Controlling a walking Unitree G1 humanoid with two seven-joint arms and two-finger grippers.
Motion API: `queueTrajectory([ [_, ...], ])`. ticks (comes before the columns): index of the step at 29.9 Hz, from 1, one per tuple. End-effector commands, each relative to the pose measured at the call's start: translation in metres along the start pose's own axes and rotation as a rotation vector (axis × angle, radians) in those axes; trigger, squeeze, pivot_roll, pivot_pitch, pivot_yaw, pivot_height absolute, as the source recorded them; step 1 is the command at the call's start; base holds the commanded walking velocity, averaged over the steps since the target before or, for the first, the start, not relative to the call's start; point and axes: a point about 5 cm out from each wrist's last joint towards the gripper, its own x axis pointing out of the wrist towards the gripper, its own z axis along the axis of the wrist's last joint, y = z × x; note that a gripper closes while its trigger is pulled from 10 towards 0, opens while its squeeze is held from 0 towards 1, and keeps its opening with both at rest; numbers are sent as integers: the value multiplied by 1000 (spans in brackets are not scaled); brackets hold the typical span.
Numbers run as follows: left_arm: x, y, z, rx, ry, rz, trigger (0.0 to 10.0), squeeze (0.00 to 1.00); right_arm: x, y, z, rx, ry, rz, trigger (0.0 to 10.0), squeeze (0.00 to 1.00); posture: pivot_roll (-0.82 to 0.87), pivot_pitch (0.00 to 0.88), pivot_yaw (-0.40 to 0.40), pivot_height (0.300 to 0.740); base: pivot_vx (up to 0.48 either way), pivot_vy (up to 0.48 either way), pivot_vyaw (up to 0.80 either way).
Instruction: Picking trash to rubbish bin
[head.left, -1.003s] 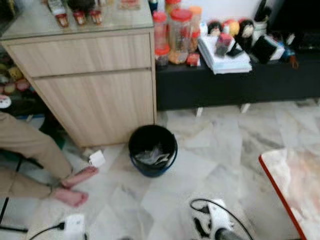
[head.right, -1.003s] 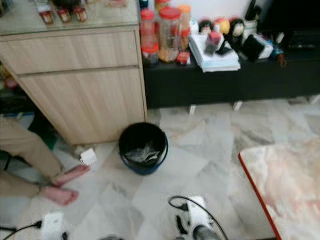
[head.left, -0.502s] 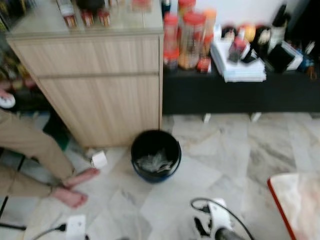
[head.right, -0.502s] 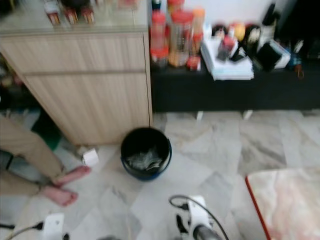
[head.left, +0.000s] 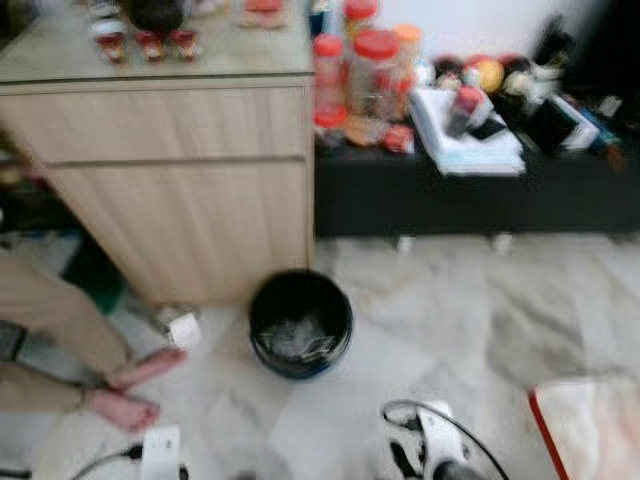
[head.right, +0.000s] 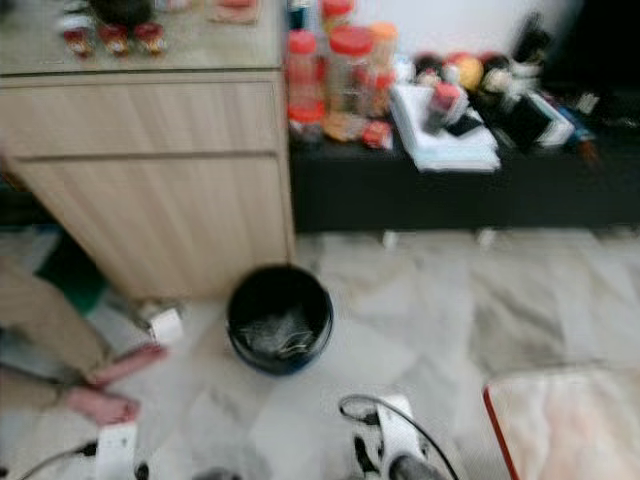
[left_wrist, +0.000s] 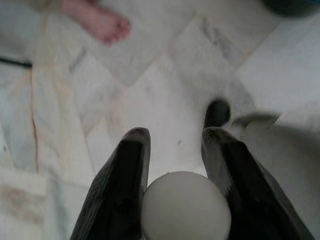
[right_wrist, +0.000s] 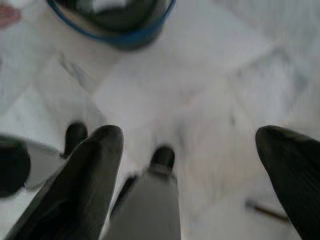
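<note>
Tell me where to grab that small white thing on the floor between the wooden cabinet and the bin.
Probably from above, pinching across the small white item's narrow sides: it lies low on the floor, with the cabinet behind it and a person's foot close in front. Blur hides its exact shape. The open right gripper suits; the left gripper holds something with a round white cap.

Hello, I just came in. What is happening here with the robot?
The robot is clearing trash. Its left gripper holds something with a round white cap between its fingers above the marble floor. The right gripper hangs open. The black rubbish bin, already holding some waste, stands ahead by the wooden cabinet; a person's feet rest nearby.
</note>
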Motion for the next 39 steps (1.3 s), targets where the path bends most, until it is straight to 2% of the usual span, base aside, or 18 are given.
queueTrajectory([
  [1, -1, 12, -7, 2, 27, 33, 10000, 0, 1, 8, -3, 18, 9, 19, 10000, 0, 111, 185, -51, 740, 292, 0, 0],
  [39, -1, 11, -5, 2, 22, 32, 10000, 0, 1, 10, -5, 6, 20, 24, 10000, 0, 117, 183, -53, 740, 291, 0, 0],
])
